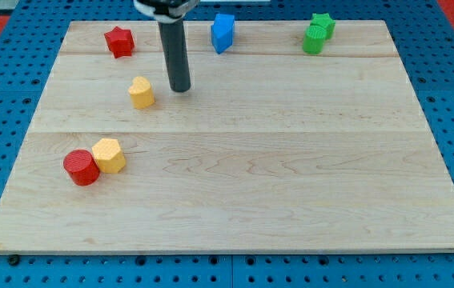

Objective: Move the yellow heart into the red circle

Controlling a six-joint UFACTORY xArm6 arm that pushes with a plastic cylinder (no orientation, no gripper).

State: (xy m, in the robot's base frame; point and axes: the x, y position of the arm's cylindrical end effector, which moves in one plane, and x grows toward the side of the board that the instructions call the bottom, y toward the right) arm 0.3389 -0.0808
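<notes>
Our tip (pixel 180 88) rests on the wooden desk (pixel 235 200) in the upper left part of the view, the dark rod rising straight up from it and out of the view's top edge. We carry no grasping tool at all, only this plain rod, so it has hold of nothing.

The yellow heart (pixel 141 92) lies just to the view's left of our tip, near it but with a narrow strip of bare wood between them, and very slightly lower. The red circle (pixel 81 167) sits well below the heart, toward the view's lower left. Touching it on the view's right is a yellow hexagon (pixel 109 154), the two pressed side by side.

Along the view's top edge of the desk we see three more groups. A red star (pixel 119 41) stands up and to the left of the heart. A blue block (pixel 222 32), whose exact shape we cannot make out, sits just to the right of the rod. Far to the view's right, a green star (pixel 322 23) and a green round block (pixel 314 39) touch one another.
</notes>
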